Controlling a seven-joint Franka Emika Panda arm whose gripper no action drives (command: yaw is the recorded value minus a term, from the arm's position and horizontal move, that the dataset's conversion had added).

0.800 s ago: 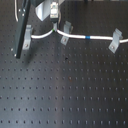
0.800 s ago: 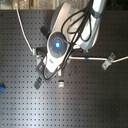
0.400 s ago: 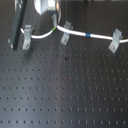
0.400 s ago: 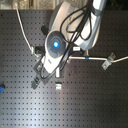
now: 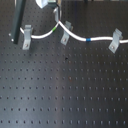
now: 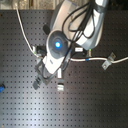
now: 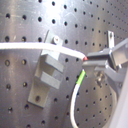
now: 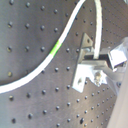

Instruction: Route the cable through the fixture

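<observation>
While the claw [image 7: 92, 64] looks pinched nearly closed on the thin white cable with a green band [image 5: 80, 36] in the first wrist view, the grip itself can't be fully confirmed. Just beside it sits a grey metal clip [image 7: 49, 67], with the cable laid over its top. In the first exterior view, the cable is seen draped across three clips on the black perforated surface [image 5: 65, 90]. Routing seems mid-way; next up, the cable probably needs lowering into that clip's slot.
</observation>
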